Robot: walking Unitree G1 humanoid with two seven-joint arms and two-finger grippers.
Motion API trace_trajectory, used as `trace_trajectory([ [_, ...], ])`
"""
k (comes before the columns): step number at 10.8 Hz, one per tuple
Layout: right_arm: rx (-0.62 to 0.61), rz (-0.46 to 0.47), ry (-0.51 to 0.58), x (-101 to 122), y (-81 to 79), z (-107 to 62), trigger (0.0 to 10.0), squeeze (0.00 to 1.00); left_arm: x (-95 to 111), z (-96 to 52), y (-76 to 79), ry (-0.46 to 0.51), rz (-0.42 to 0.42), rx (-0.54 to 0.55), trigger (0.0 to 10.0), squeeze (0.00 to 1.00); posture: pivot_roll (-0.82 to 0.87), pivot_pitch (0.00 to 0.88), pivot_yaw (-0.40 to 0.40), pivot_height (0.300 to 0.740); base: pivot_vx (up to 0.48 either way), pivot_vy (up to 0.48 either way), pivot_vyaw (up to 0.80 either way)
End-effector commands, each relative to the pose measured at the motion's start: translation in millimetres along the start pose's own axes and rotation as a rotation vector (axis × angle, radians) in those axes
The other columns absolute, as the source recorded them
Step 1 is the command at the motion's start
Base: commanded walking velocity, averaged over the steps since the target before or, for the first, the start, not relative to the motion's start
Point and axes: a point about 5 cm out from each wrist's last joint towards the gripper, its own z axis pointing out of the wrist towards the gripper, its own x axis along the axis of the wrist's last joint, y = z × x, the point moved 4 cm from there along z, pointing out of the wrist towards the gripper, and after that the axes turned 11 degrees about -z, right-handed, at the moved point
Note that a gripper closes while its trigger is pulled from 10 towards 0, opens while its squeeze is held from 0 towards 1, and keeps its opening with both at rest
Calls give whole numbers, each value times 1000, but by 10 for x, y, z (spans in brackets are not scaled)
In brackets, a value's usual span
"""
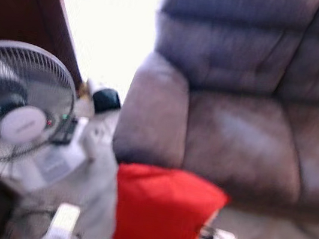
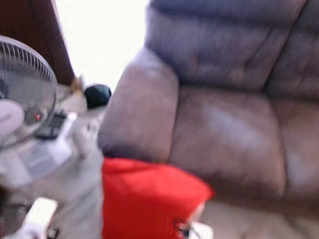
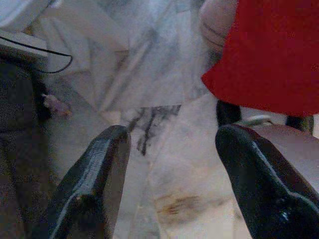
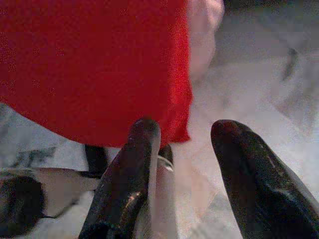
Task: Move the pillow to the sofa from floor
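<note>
A standing fan [image 1: 18, 110] occupies the left, with clutter on the pale floor [image 3: 199, 199] beside it; the red pillow [image 1: 160, 213] sits at centre, low before the brown sofa [image 1: 241, 138], just below its armrest. Left gripper [image 3: 172, 191] and right gripper [image 4: 192, 172] both stand released, each near a pillow edge. The pillow appears soft, light and compressible, best pinched at opposite sides; the sofa seat to the right offers open room.
</note>
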Motion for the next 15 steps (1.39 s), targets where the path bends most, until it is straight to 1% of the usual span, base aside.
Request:
trace_trajectory([
  [1,4,8,-16,-39,-28,-5,10000,0,-56,-12,-33,-15,-16,5,10000,0,32,99,12,740,0,0,0],
  [6,9,8,-12,-13,-88,2,10000,0,-65,-12,-37,-23,-8,7,10000,0,33,99,13,740,0,0,0],
  [11,4,5,-17,-33,-59,-2,10000,0,-68,-12,-34,-24,-8,3,10000,0,33,97,12,740,246,0,0],
  [15,1,4,-16,-9,-70,5,10000,0,-68,-12,-36,-25,-5,3,10000,0,34,97,14,740,254,0,0],
])
